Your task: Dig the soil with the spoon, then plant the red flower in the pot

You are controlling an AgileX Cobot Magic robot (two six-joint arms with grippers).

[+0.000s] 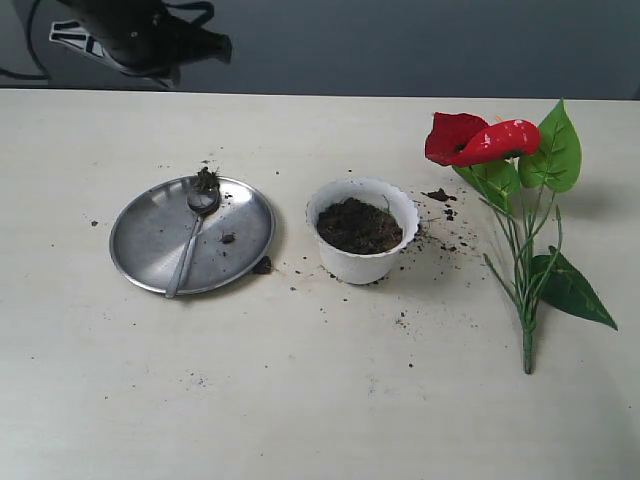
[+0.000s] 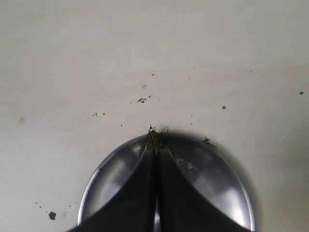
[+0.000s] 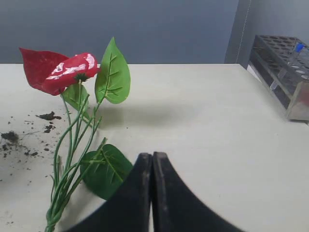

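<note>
The spoon point(image 1: 193, 240) lies on the steel plate point(image 1: 150, 240) at left centre, handle pointing lower left. The red flower point(image 1: 478, 140) lies right, stem running down-frame. Both the left gripper point(image 2: 155, 145) and right gripper point(image 3: 152, 162) are closed, empty.

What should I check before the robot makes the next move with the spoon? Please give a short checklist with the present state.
1. Spoon free to grasp, lying on the steel plate: ok.
2. Left end effector open for a grasp: not ok, fingers closed and empty above the plate.
3. Pot upright, soil inside: ok.
4. Red flower within view, lying flat beside the pot: ok.
5. Right end effector holding nothing: ok, closed near the flower.
6. Table clean: not ok, crumbs scattered.
</note>
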